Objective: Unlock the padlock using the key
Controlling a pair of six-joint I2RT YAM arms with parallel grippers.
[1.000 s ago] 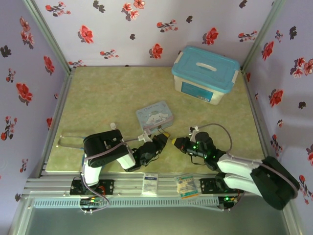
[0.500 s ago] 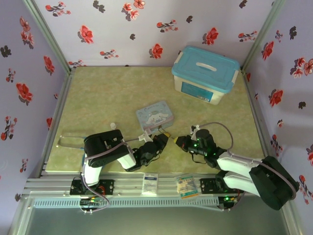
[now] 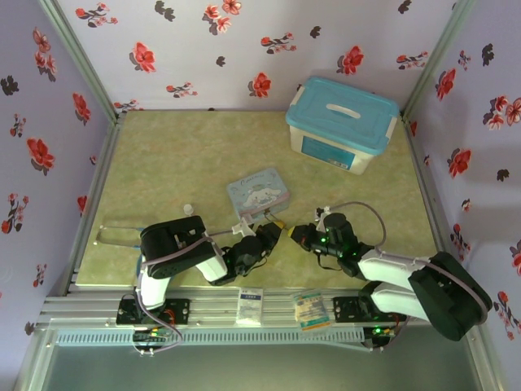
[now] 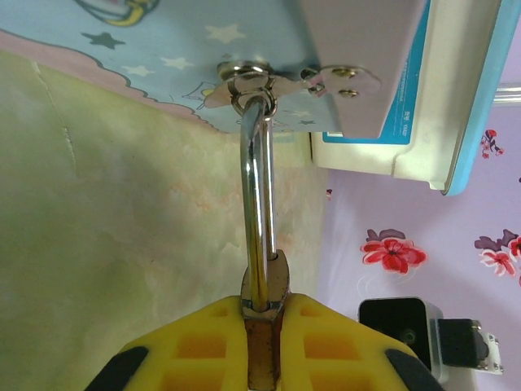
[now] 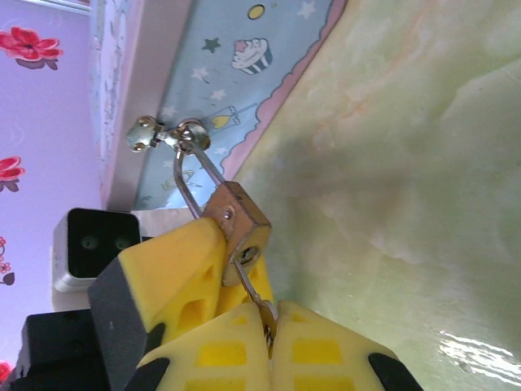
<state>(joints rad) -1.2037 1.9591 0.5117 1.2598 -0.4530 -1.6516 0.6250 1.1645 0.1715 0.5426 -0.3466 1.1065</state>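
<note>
Padlock (image 5: 238, 224) is clamped by left gripper (image 4: 262, 342); key (image 5: 251, 287) (tip in keyhole (image 5: 248, 255)) is pinched by right gripper (image 5: 269, 342). Key could be bent if twisted off-axis.

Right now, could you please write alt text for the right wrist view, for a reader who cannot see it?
The right gripper pinches the key, whose tip sits at the keyhole of the brass padlock. The yellow-fingered left gripper clamps the padlock from the left. The shackle hangs through the hasp of the cartoon-printed tin on the green table.
</note>
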